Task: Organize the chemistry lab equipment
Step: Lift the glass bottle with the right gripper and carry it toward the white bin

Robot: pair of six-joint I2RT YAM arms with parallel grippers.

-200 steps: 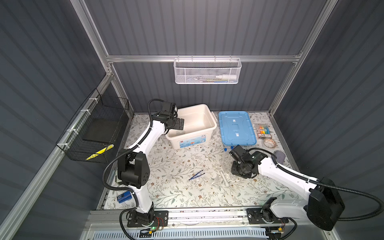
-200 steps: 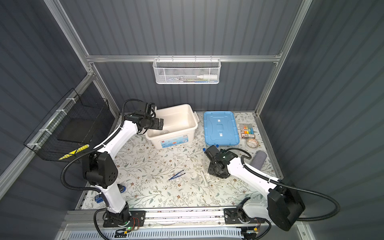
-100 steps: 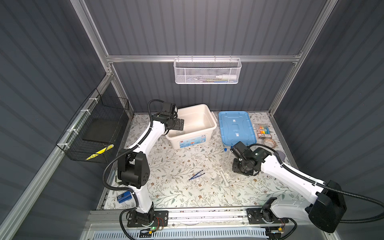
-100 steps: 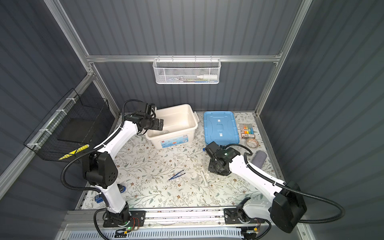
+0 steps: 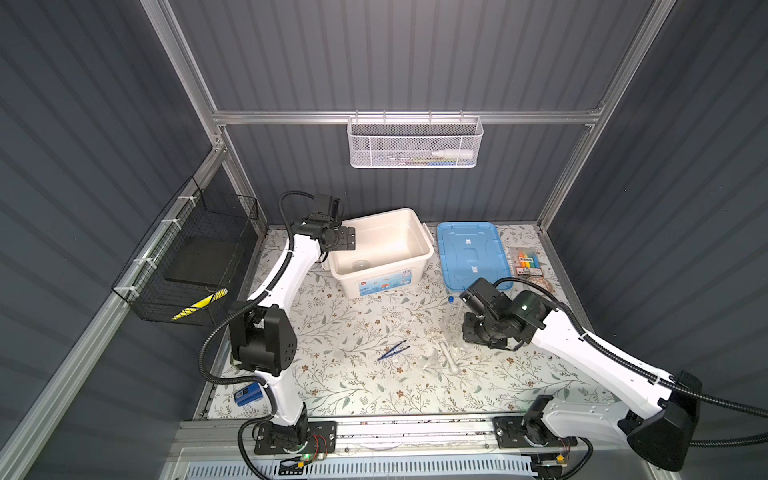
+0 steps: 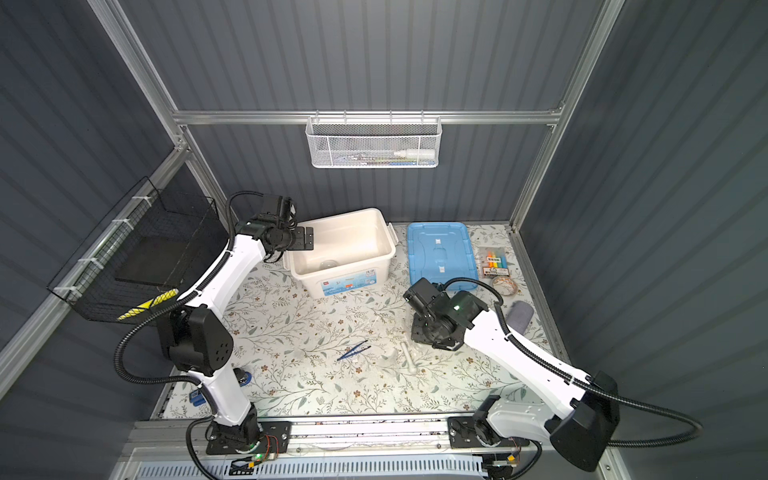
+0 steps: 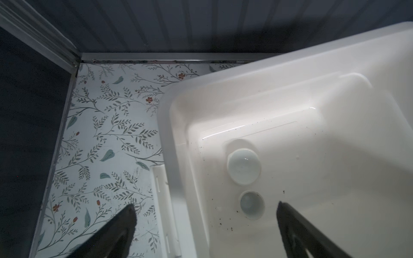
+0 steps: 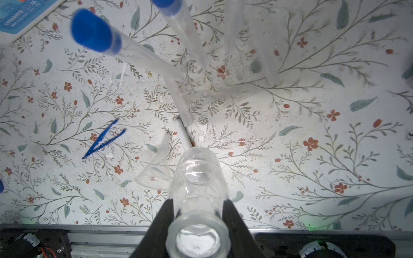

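Bin [image 7: 335, 67] holds two dishes [image 7: 244, 166]. Left gripper [image 7: 205, 206] hangs over its corner, jaws wide, empty. Right gripper [image 8: 197, 207] clamps a clear vessel [image 8: 197, 176] near the tube rack [image 8: 223, 93].

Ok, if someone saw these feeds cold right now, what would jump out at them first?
The bright blue lid stands out, lying flat right of the white tub at the back of the table. Then the right gripper, shut on a clear glass bottle near the blue-capped tubes. The left gripper hangs open over the tub's corner, with two white dishes inside.
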